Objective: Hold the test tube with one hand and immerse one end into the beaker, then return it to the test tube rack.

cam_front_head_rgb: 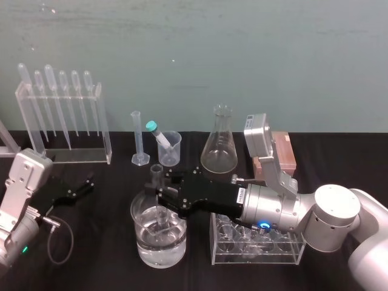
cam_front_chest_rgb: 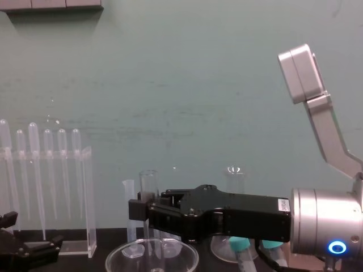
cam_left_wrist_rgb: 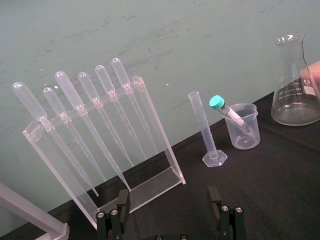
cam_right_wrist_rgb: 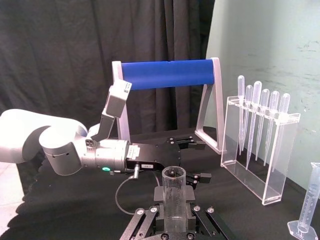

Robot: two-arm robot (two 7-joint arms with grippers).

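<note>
Head view: right gripper (cam_front_head_rgb: 159,197) reaches in from 3 o'clock, black fingers closed on the test tube (cam_front_head_rgb: 157,174) just under its open rim. Tube near upright, lower end down inside the beaker (cam_front_head_rgb: 140,241), which stands at 6 o'clock on the black counter (cam_front_head_rgb: 91,254) and holds clear liquid; whether the tip breaks the surface, cannot tell. Test tube rack (cam_front_head_rgb: 257,250) sits at 3 o'clock of the beaker, under the right arm. Left gripper (cam_front_head_rgb: 82,187) lies low at 9 o'clock of the beaker, well apart from it. Small cup (cam_front_head_rgb: 171,148) with a teal-capped tube (cam_front_head_rgb: 155,131) at 12 o'clock of the beaker; conical flask (cam_front_head_rgb: 219,142) at 1 o'clock; pipette stand (cam_front_head_rgb: 60,124) at 10 o'clock. Left wrist view: left gripper's two fingers (cam_left_wrist_rgb: 112,217) stand spread apart, nothing between them; beyond are the pipette stand, a graduated cylinder (cam_left_wrist_rgb: 205,129), the cup and the flask. Right wrist view: tube's open mouth (cam_right_wrist_rgb: 173,175) rises between the clamped fingers; the left arm rests farther off on the counter, below a blue bar (cam_right_wrist_rgb: 167,74). Chest view: right gripper comes in from 3 o'clock, clamping the tube above the beaker's rim (cam_front_chest_rgb: 152,245); left gripper sits at 8 o'clock.
</note>
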